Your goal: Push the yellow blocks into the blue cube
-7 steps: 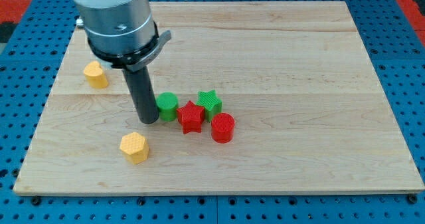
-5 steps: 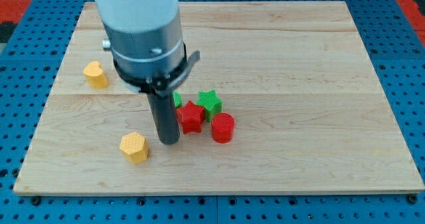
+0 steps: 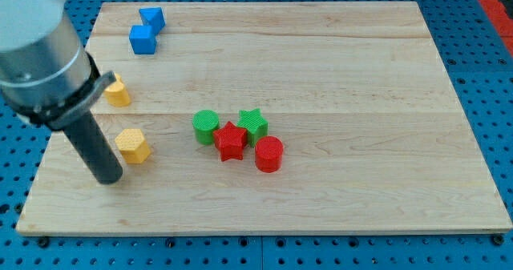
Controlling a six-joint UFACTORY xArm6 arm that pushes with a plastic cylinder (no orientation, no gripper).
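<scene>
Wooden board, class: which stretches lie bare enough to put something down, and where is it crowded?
Bare: everything to the view's right of the red cylinder and green star, and the strip along the view's bottom. Crowded: the middle cluster, with the red star and green cylinder, and the view's left, where yellow blocks, blue blocks and my tip sit.

My tip [image 3: 110,178] rests on the wooden board [image 3: 337,70], just left of a yellow hexagon block [image 3: 132,146]. Another yellow block [image 3: 118,92] lies above it, with a blue cube [image 3: 143,40] and a second blue block [image 3: 151,18] near the top-left corner. Mid-board cluster a green cylinder [image 3: 205,126], green star [image 3: 252,123], red star [image 3: 230,140] and red cylinder [image 3: 268,153].
</scene>
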